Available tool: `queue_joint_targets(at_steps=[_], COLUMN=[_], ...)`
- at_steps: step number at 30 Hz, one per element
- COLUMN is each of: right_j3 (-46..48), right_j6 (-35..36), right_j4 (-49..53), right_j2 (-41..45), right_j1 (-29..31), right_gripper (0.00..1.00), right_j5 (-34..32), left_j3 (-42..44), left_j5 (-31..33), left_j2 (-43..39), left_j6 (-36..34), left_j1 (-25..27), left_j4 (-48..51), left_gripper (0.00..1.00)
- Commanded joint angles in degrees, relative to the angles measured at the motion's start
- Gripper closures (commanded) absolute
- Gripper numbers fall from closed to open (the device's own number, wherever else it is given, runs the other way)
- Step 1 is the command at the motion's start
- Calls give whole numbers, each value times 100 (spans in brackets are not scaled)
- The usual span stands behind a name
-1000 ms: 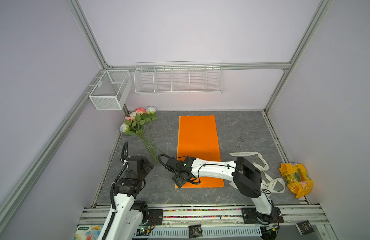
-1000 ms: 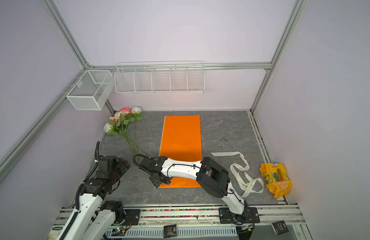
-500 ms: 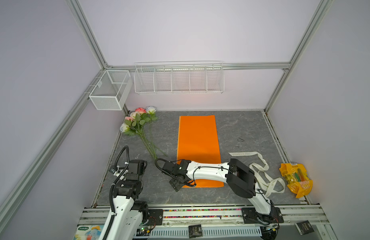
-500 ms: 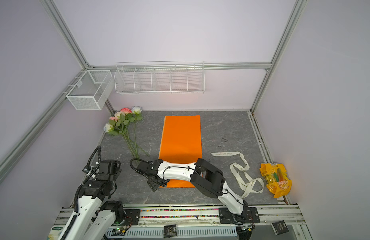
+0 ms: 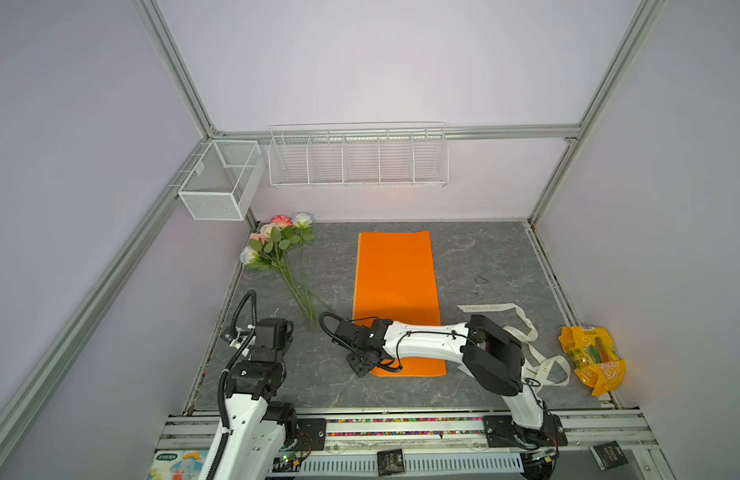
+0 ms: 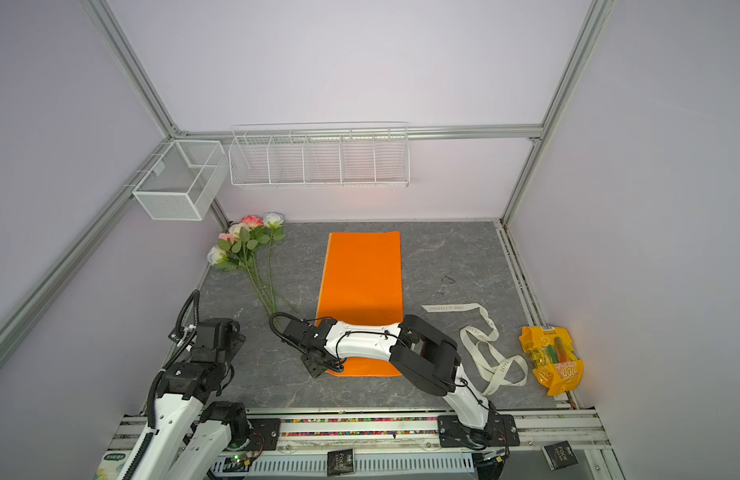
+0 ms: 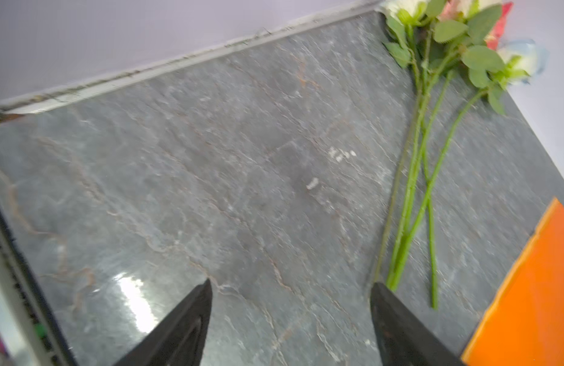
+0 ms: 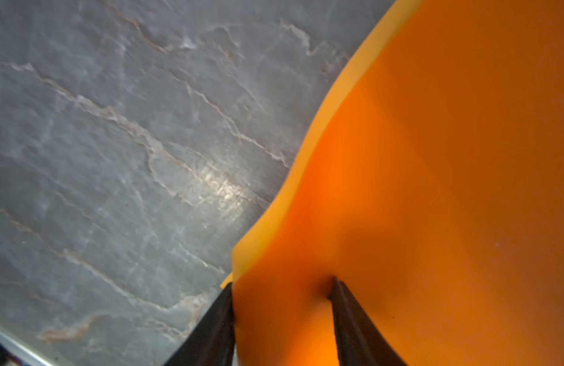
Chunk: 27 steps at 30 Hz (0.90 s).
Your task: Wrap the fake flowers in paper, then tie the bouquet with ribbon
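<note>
In both top views the bouquet of fake flowers (image 5: 283, 253) lies on the grey table (image 5: 484, 257), blooms in the far-left corner, stems fanning toward me, just beside the orange sheet (image 5: 395, 270) and not touching it. My right gripper (image 5: 362, 365) reaches across to the sheet's near-left corner. A cream ribbon (image 5: 522, 328) curls on the right, untouched. It is lettered, but I can only make out "LOV" on one loop. The yellow snack bag (image 5: 590, 361) carries big rounded print that I cannot read with confidence.

In the left wrist view the left gripper (image 7: 290, 317) is spread wide and empty over bare table, with the stem ends just beside one fingertip. No writing shows here.

In the right wrist view the jaws stand at a middling gap. One finger is at the sheet's edge, the other presses its top, and the paper is puckered between them. I cannot tell whether they have a hold.

I judge the step to be taking up this corner. To do it well I want only the edge in the bite. I would lift low and slowly so the sheet neither creases nor slips, and leave the stems undisturbed.
</note>
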<state>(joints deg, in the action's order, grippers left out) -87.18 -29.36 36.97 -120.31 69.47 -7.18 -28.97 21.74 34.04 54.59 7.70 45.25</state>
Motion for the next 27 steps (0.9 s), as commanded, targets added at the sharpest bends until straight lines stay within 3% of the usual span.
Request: queue_joint_targets(at_steps=[1, 8, 13, 17, 19, 23, 25, 27], right_j3=[378, 1422, 2025, 2202, 2254, 2324, 2311, 2309], right_j6=[22, -98, -264, -333, -350, -424, -447, -441], right_j4=[-290, -1490, -2203, -2317, -2353, -2513, -2519, -2526], right_j2=[298, 1160, 1549, 1616, 1608, 1577, 1546, 1524], right_j1=[-143, -511, -688, -758, -768, -770, -769, -775], right_gripper=[58, 59, 59, 59, 59, 59, 59, 59], right_j5=[342, 1104, 1436, 1424, 1404, 1455, 1469, 1483], left_j3=[120, 645, 1159, 855, 755, 933, 846, 802], left_j5=[-1648, -3759, -5404, -5583, -5754, -6067, -6117, -6078], left_j2=[9, 412, 1429, 2538, 3053, 3773, 4033, 4135], left_j6=[-844, -648, -76, 0, 170, 702, 707, 586], left_j1=[-31, -28, 201, 949, 1004, 1064, 1095, 1101], left_j4=[-992, -2127, -4035, -4597, -4842, -6116, -6050, -5857], left_gripper=[23, 27, 28, 30, 37, 40, 52, 58])
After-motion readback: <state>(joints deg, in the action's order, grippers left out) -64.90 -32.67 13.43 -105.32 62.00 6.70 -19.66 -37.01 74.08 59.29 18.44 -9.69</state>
